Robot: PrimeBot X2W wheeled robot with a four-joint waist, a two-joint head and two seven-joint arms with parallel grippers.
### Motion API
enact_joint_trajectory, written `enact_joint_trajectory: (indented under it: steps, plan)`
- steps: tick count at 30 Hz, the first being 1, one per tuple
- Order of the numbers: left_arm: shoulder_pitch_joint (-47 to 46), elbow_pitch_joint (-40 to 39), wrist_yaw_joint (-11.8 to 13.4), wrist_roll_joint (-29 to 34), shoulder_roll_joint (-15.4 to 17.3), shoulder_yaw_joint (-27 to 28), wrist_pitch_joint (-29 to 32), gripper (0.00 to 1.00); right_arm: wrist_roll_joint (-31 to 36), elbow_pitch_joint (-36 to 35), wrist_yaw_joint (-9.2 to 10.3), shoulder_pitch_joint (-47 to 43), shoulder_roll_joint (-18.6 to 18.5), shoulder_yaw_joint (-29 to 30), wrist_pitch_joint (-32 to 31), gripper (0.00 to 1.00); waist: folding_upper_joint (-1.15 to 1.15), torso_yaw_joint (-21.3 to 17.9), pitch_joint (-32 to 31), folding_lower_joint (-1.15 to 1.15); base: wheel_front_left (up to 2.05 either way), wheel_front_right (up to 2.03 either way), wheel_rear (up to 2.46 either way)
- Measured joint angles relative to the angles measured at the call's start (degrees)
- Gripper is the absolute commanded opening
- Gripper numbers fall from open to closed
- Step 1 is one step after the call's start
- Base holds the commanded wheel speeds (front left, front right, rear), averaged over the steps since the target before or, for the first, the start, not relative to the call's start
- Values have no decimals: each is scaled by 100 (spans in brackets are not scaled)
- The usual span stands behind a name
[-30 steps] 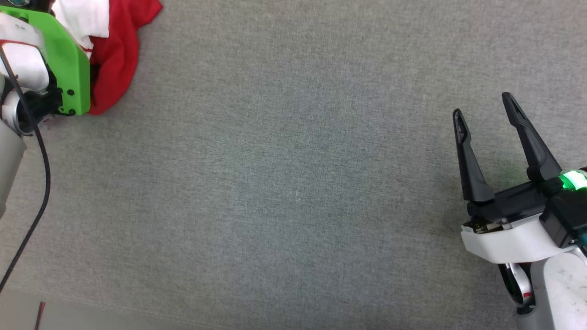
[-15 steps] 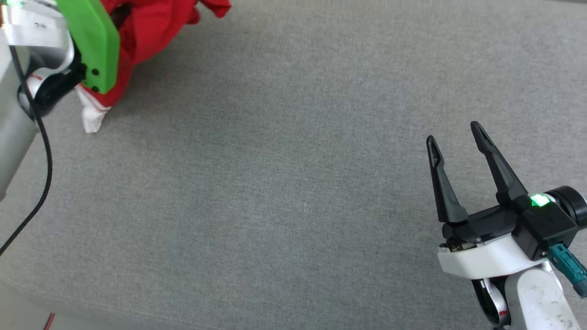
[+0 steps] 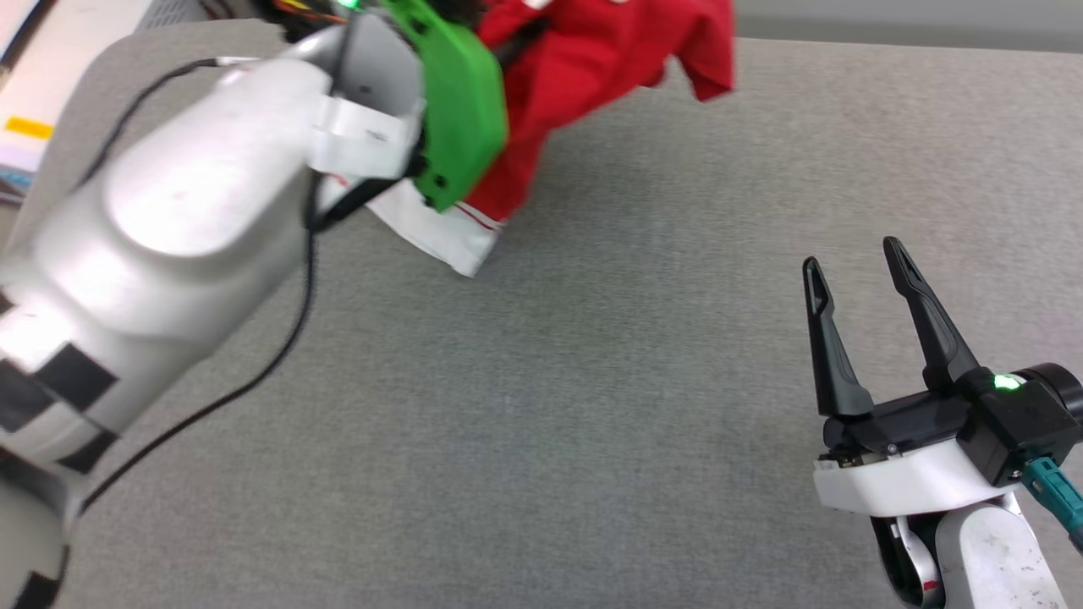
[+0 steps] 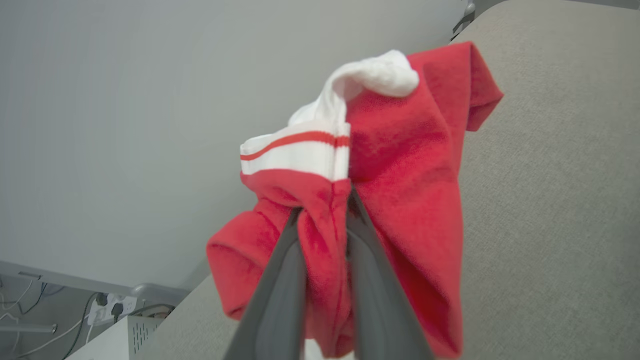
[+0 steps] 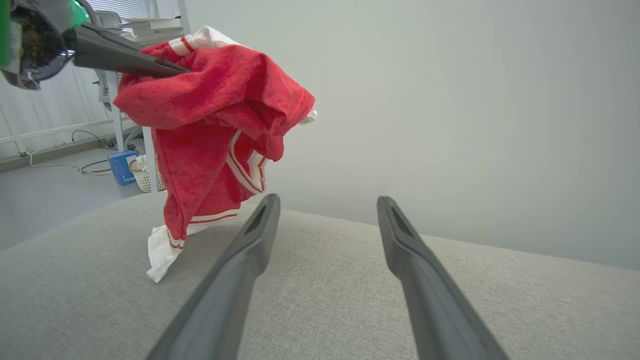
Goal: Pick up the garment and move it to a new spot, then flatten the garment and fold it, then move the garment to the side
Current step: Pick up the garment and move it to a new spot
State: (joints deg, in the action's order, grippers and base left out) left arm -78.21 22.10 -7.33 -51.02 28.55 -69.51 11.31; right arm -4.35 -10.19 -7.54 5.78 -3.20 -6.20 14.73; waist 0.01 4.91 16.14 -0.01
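The garment (image 3: 609,68), a red shirt with white striped sleeves, hangs bunched from my left gripper (image 4: 325,200), which is shut on a fold of its red cloth. A green plate (image 3: 457,110) on the left wrist covers that gripper in the head view. From the right wrist view the left gripper's fingers (image 5: 125,55) pinch the garment (image 5: 210,135) from the left. A white sleeve end (image 5: 160,255) touches the grey table (image 3: 541,423). My right gripper (image 3: 854,254) stands open and holds nothing at the near right, well apart from the cloth, with its fingertips (image 5: 270,200) aimed at the far wall.
The padded grey table runs to a far edge behind the garment. Beyond it stand a pale wall, a blue box (image 5: 122,167) and a white basket (image 5: 145,180) on the floor. A power strip (image 4: 112,305) and a white unit (image 4: 120,335) sit past the table corner.
The left arm has raised the garment off the table and carried it rightward along the far edge, and the head view has shifted too. The right gripper has stayed open.
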Motion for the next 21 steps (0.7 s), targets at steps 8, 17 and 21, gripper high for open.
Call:
enact_joint_trajectory:
  steps: [8,17,21]
  plan:
    - [140,243,0,299,-1055,-333,-302,0,-186,-31,0,1,31,92,0,100,0,-641,12,0,0,0,0]
    - [1470,1034,0,866,-2091,-397,-453,0,-353,-98,0,-5,35,237,0,100,0,-1349,186,0,0,0,0]
    - [1974,1458,0,1132,-2316,-403,-465,0,-403,-114,0,-4,35,269,0,100,0,-1500,344,0,0,0,0]
